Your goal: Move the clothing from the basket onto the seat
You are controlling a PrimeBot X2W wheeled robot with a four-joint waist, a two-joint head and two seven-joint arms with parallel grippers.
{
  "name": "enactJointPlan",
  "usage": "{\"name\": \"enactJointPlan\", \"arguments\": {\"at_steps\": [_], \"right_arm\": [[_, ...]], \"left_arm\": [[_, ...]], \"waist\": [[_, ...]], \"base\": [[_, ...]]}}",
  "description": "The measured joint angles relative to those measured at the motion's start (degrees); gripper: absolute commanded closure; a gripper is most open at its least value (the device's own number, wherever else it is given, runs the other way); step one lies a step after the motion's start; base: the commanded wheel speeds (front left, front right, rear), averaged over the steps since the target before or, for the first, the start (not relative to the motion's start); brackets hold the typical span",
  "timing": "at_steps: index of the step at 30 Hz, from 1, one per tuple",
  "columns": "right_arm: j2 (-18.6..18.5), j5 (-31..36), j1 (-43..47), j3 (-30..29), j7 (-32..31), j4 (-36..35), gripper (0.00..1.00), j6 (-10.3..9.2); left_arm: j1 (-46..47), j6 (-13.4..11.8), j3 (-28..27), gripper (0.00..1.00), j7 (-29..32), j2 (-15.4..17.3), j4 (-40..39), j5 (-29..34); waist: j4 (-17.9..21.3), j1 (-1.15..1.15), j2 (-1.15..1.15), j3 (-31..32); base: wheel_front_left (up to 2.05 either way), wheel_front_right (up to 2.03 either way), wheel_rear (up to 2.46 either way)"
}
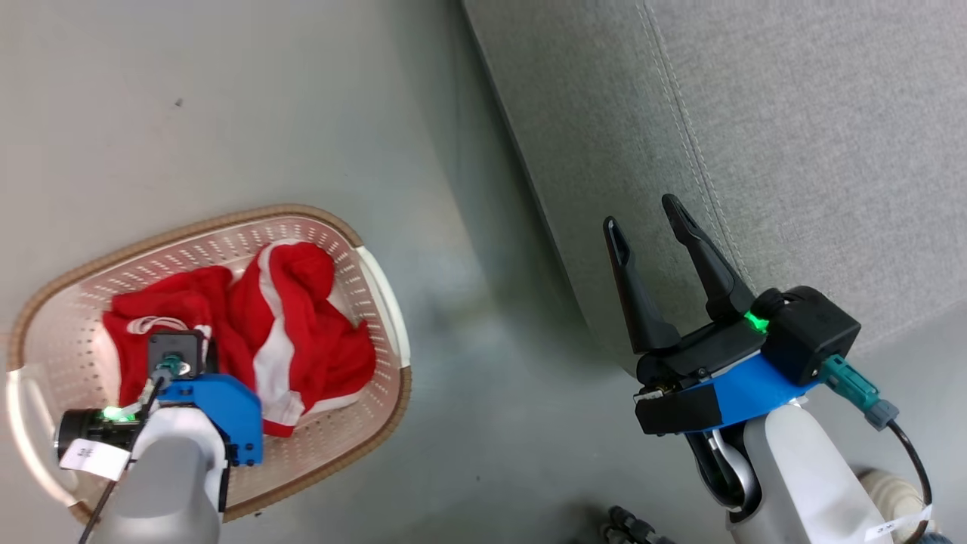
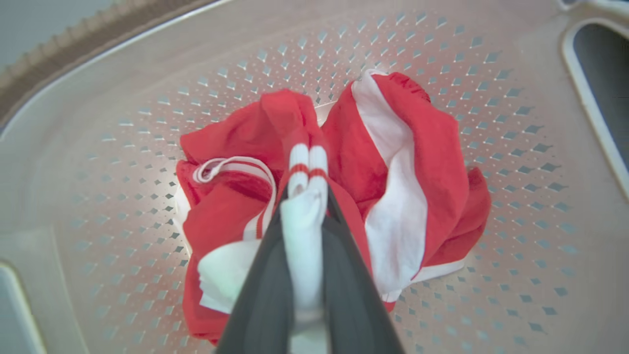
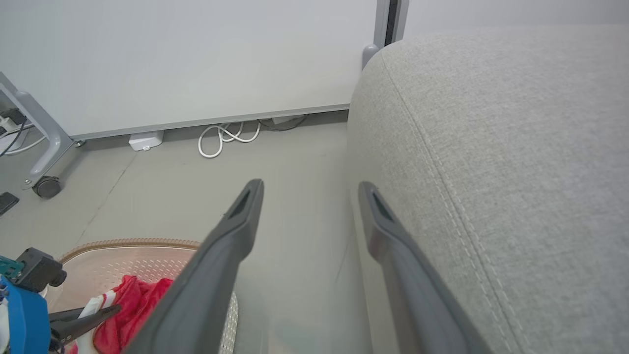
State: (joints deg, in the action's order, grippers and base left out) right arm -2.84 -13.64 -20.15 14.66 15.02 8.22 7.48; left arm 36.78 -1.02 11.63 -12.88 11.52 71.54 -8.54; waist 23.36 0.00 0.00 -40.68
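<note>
Grey floor point(image 1: 227, 91); left gripper point(image 2: 305, 206) inside basket point(image 1: 227, 217) pinches red-white garment point(image 1: 302, 325); right gripper point(image 1: 642, 211) gapes wide, empty, right of basket.

Looks like a lab or test room staged as a home corner rather than a lived-in living room: bare grey floor point(image 3: 162, 196), plain white wall panel point(image 3: 196, 59), loose white cable point(image 3: 223, 140) coiled at the wall's foot, metal frame leg on a caster point(image 3: 47, 187), plus grey sofa point(image 3: 516, 147) and laundry basket point(image 1: 227, 249) standing on the floor.
</note>
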Motion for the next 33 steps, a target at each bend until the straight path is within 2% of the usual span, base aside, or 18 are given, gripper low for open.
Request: {"name": "enactJointPlan", "arguments": {"at_steps": [14,22,33], "right_arm": [[0.0,4.4,1.7,-0.9,0.0,4.1,0.0,0.0],[0.0,6.1,4.4,-1.9,0.0,6.3,0.0,0.0],[0.1,7.0,8.1,-3.2,-0.1,8.1,0.0,0.0]], "left_arm": [[-4.4,2.2,3.3,1.0,-1.9,-5.5,-0.6,0.3],[-8.3,4.3,6.3,1.0,-2.1,-7.8,-8.2,0.7],[-10.8,7.1,12.4,1.0,-2.1,-8.6,-18.0,0.4]], "waist": [[-5.8,0.0,0.0,11.2],[-9.8,-0.01,0.0,19.5],[-15.9,-0.01,0.0,29.1]], "base": [[0.0,0.0,0.0],[0.0,0.0,0.0],[0.0,0.0,0.0]]}}
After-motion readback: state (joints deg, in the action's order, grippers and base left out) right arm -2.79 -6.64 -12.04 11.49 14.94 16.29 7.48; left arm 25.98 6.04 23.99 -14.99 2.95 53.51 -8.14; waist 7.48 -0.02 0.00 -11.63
